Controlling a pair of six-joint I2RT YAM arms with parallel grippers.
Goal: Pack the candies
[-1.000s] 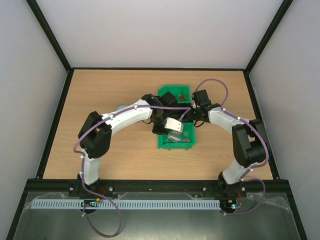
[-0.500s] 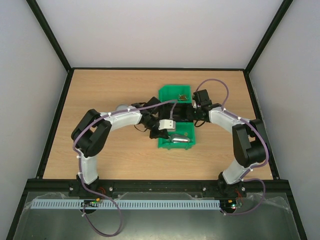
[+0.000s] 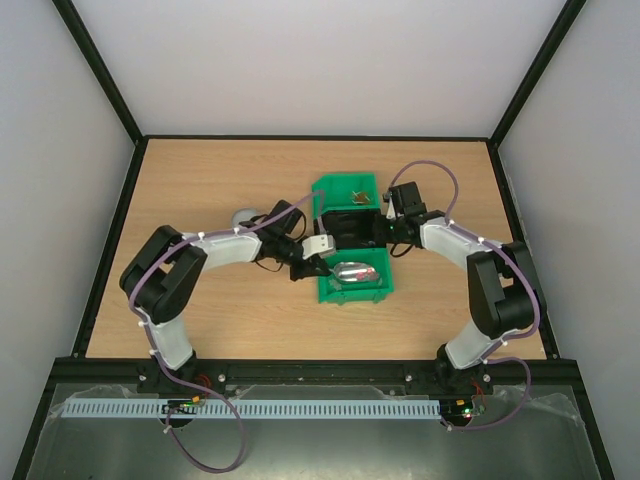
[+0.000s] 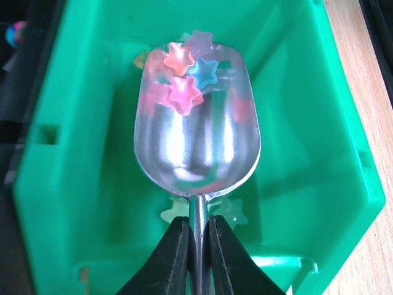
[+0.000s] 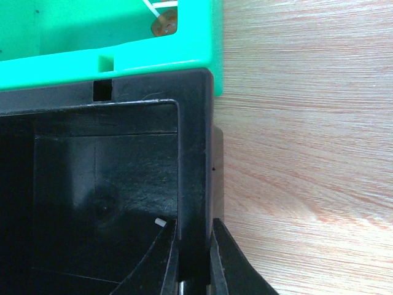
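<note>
My left gripper (image 4: 198,246) is shut on the thin handle of a metal scoop (image 4: 196,141). The scoop is inside the near green bin (image 4: 331,184). Several small star candies (image 4: 184,67), pink, orange, blue and purple, lie at the far end of the scoop bowl. Two pale green stars (image 4: 232,212) lie on the bin floor under it. From above, the scoop (image 3: 352,271) is in the near green bin (image 3: 380,290), with the left gripper (image 3: 324,266) at its left side. My right gripper (image 5: 195,261) is shut on the right wall of a black bin (image 5: 195,153).
The black bin (image 3: 345,225) stands between the near green bin and a far green bin (image 3: 345,186). The far bin (image 5: 92,37) holds a gold-brown sweet (image 5: 166,23). A small white speck (image 5: 159,222) lies in the black bin. A grey round object (image 3: 243,215) is behind the left arm.
My left arm has drawn back to the left, its wrist moving from over the bins to the near bin's left side. The scoop stays in the near green bin. The right arm has not moved.
</note>
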